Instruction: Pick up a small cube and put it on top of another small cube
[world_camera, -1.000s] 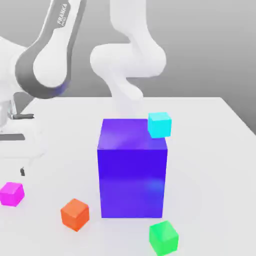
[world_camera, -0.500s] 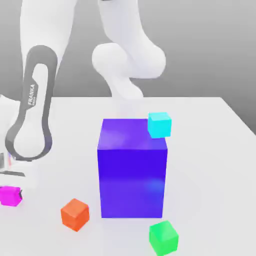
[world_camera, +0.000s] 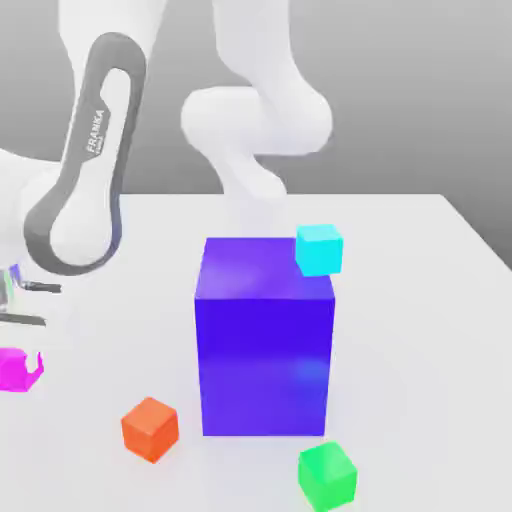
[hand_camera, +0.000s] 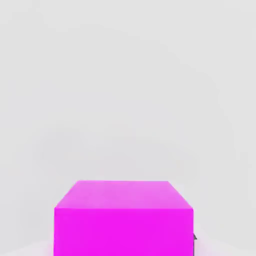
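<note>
While the arm (world_camera: 85, 190) bends down toward the exterior view's left edge, we see its hand (world_camera: 18, 345) low over the tabletop (world_camera: 420, 330), closed on the pink cube (world_camera: 14, 369). A fingertip (world_camera: 38, 362) curves against the cube's side that faces the exterior view's right, and the cube itself sits at the very left edge of that view, partly cut off by it. We cannot tell from there whether the cube rests on the tabletop or hangs just above it. In the hand view the pink cube (hand_camera: 123, 218) appears close up, its top face and one side face plain and glossy, with a sliver of dark finger (hand_camera: 194, 238) at its lower corner and pale tabletop (hand_camera: 128, 75) beyond it. Near the middle of the tabletop stands the big blue block (world_camera: 264, 340), upright. A cyan cube (world_camera: 319, 249) shows at the block's upper corner on the exterior view's right; we cannot tell whether it lies on the block or on the tabletop behind it. An orange cube (world_camera: 150, 429) lies in front of the block toward the exterior view's left, between the block and the pink cube and apart from both. A green cube (world_camera: 327, 476) lies just in front of the block's near corner on the exterior view's right.
</note>
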